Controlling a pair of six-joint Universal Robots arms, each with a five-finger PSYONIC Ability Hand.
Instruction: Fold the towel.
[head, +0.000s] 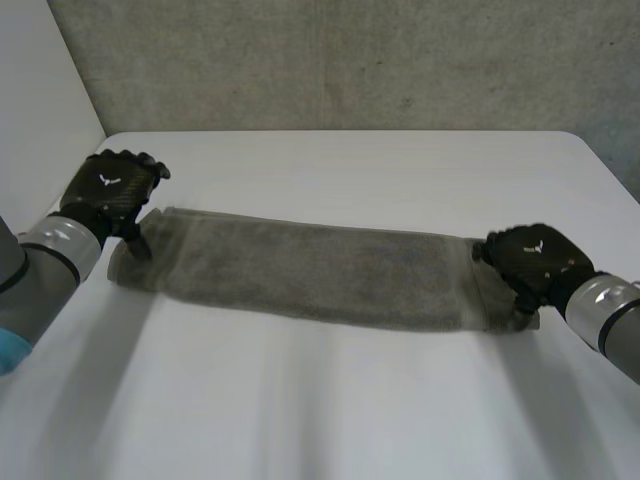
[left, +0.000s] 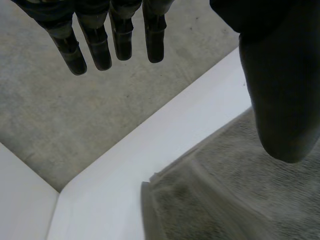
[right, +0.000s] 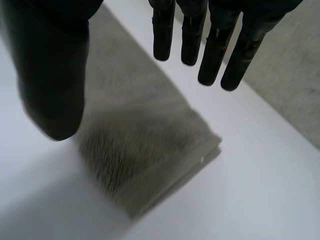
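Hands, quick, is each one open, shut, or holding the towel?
Left hand: open, at one end of the towel, holding nothing.
Right hand: open, at the other end.

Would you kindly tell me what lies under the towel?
The towel lies flat on the white table, folded in layers visible at its end beside the right hand. The tabletop beneath it and anything between the layers are covered.

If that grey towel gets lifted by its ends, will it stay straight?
Probably it would sag in the middle: the towel is a long soft strip lying limp on the table. Its fuzzy pile likely grips rather than slips.
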